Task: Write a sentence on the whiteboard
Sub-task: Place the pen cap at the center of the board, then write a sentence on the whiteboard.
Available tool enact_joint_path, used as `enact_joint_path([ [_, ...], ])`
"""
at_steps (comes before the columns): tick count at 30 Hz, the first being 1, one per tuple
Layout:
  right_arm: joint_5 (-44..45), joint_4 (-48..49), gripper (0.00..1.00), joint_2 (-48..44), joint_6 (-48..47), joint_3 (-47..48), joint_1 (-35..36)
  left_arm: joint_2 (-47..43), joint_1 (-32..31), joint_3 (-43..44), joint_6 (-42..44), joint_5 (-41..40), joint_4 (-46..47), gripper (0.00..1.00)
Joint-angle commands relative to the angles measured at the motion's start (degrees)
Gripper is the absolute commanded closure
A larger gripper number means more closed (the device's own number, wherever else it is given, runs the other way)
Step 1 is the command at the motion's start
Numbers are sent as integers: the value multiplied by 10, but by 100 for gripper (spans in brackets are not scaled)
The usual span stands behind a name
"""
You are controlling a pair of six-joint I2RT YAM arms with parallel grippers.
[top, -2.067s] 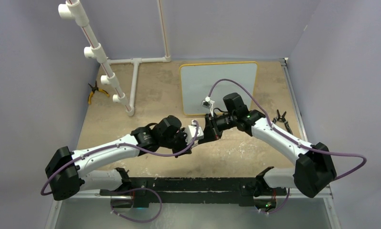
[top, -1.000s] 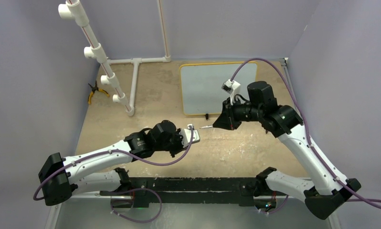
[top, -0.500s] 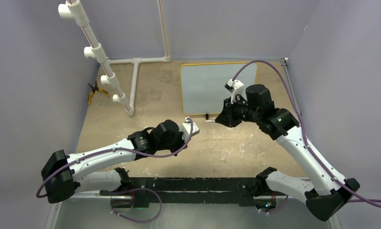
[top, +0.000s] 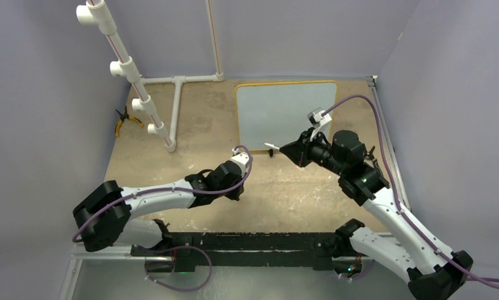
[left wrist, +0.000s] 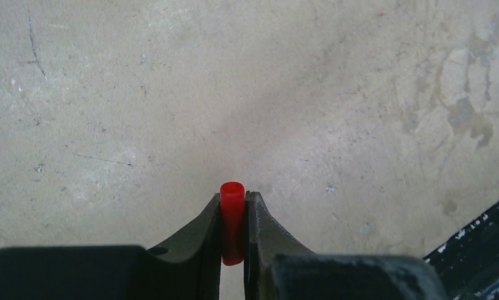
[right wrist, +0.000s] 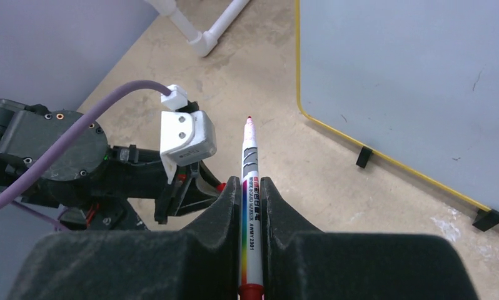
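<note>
Top view hides my left gripper under its wrist; wrist view shows it clamped on a red cap, pointing down at the table. My right gripper pinches the marker, tip aimed left. The whiteboard lies upper centre.

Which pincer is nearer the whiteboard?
Right. The right pincer, holding a marker, is at the whiteboard's near edge; the left pincer, holding a red cap, is over the table, farther away.

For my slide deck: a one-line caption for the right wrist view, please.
Right pincer clamps an uncapped marker, red tip bare, near the yellow-framed whiteboard.
</note>
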Motion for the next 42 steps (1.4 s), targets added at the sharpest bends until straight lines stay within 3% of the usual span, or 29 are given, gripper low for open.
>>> enact_joint_path([
  [1,26,114,100,-21,5,-44,-1,32,21,-6,-43,1,63,89],
  [6,29,156,100,-16,1,-74,-1,43,43,-18,-46,25,91,68],
  [11,39,182,100,-10,-2,-90,0,25,78,-33,-50,73,106,40],
  [14,44,202,100,-4,-4,-93,0,6,102,-26,-42,96,98,17],
  [16,48,217,100,3,-6,-93,0,-3,117,-5,-28,116,77,13],
  [23,68,265,100,51,-15,-75,0,-2,219,114,58,229,3,10],
  [33,68,300,100,154,3,1,0,116,353,257,125,453,51,20],
  [42,31,321,100,229,-11,58,0,197,368,324,182,449,31,34],
])
